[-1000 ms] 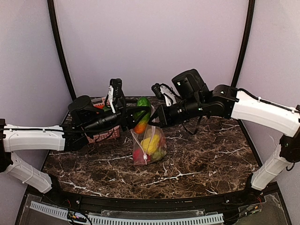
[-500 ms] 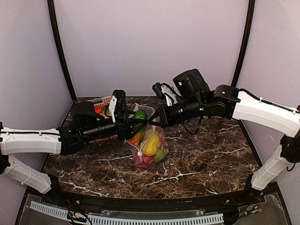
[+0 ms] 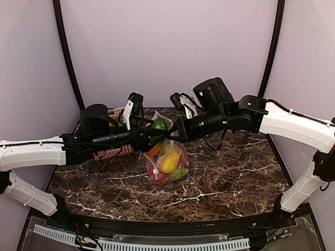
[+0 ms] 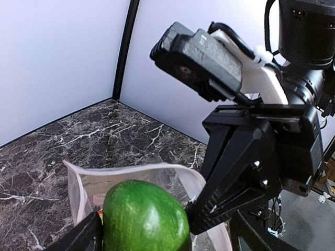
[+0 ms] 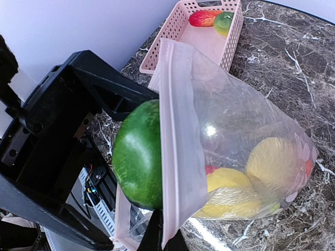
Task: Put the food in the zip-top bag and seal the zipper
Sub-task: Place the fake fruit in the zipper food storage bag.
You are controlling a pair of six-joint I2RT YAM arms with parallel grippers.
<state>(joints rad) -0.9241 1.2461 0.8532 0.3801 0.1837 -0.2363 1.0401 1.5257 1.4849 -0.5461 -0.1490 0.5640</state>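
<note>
1. On the near half of the worktop (image 3: 230, 183), toward 6 o'clock, the dark marbled surface shows white veins.
2. At the centre lies the zip-top bag (image 3: 180, 154), its bottom toward 6 o'clock and its mouth lifted toward 12. The food (image 3: 167, 161) inside shows through the plastic: a yellow piece in the middle, with red and green pieces around it.
3. Just beyond, at the bag's 12 o'clock, a green fruit (image 3: 158, 124) sits in the mouth, between the two lips of the pink zipper (image 5: 175, 146).
4. The left gripper (image 3: 156, 136) reaches in from 9 o'clock. Its jaws are spread wider than the green fruit, with one finger beside it and the other clear of it, so it grips nothing.
5. The right gripper (image 5: 163, 235) comes in from 3 o'clock. It is closed tight on the bag's rim, pinching the zipper strip.
6. Farther back, at 10 o'clock, a pink slotted basket (image 5: 167, 36) lies partly under the left arm. A red-orange piece (image 5: 205, 17) and a small green piece (image 5: 224, 22) lie at its far end.
</note>
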